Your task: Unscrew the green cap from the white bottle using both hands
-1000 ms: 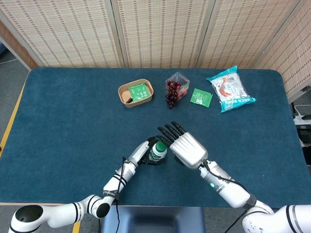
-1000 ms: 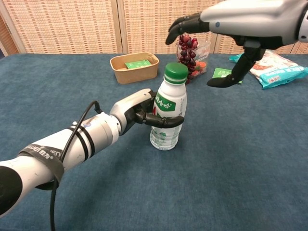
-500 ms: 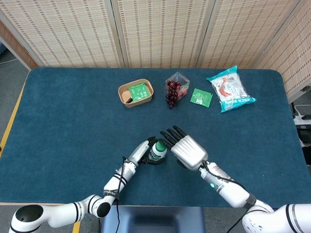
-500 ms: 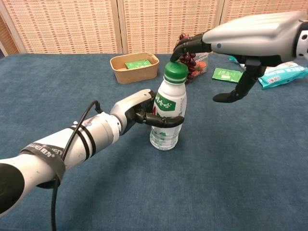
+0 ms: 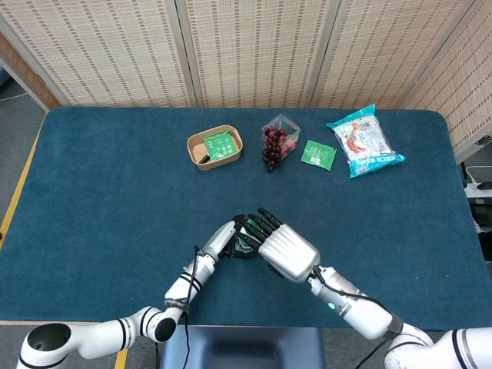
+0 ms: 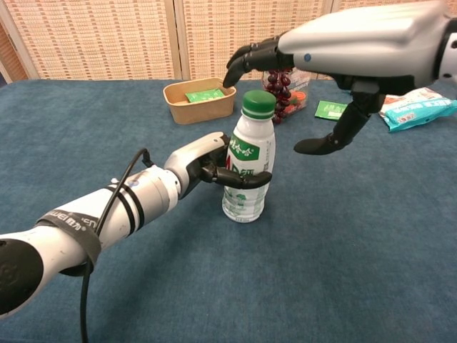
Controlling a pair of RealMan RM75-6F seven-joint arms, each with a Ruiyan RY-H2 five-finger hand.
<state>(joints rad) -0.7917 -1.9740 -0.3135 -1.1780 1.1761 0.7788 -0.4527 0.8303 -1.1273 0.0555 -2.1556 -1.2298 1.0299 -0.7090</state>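
A white bottle point(image 6: 246, 175) with a green cap point(image 6: 258, 103) stands upright near the table's front edge. My left hand point(image 6: 207, 166) grips its body from the left, fingers wrapped round the label. My right hand point(image 6: 335, 50) hovers open just above the cap, palm down, its fingers point(image 6: 246, 57) spread past the cap to the left and its thumb hanging down to the right; it does not touch the cap. In the head view my right hand point(image 5: 283, 246) covers the bottle, and only a bit of the label point(image 5: 244, 244) shows beside my left hand point(image 5: 224, 240).
At the back stand a brown paper bowl point(image 5: 214, 147) with a green packet, a clear box of red grapes point(image 5: 277, 141), a green sachet point(image 5: 318, 154) and a blue-white snack bag point(image 5: 364, 141). The blue table cloth point(image 5: 115, 192) is bare to the left.
My right hand has moved left and now hangs over the cap with fingers past it. The left hand and the bottle have stayed put.
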